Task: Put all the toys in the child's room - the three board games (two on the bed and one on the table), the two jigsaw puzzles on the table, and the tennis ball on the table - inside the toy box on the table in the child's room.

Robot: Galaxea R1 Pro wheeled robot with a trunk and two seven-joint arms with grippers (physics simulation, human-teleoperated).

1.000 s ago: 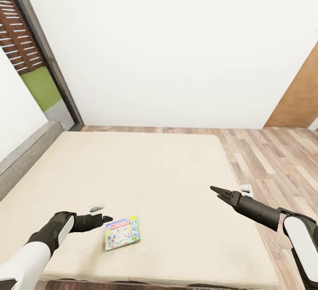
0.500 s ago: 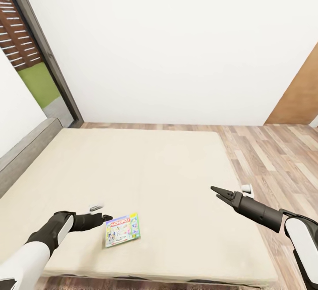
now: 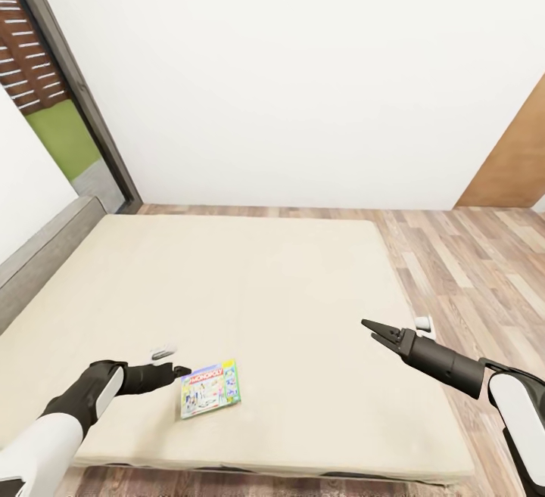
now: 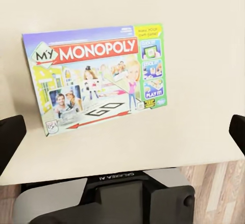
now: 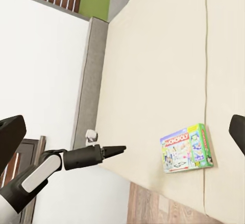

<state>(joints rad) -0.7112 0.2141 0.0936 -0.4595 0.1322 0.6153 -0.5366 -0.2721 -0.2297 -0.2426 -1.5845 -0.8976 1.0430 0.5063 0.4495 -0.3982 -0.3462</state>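
One board game [image 3: 210, 389], the My Monopoly box, lay flat near the bed's [image 3: 250, 285] front edge. Left claw [image 3: 180, 370] hovered just beside its corner, fingers spread wide per the wrist view. Right claw [image 3: 371, 326] hung over the bed's right side, well apart, also spread.

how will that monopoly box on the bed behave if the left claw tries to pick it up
The board game looks thin and rigid, so probably stiff and light. It lies flat on the soft bed, so getting under an edge may be hard; a push would likely slide it.
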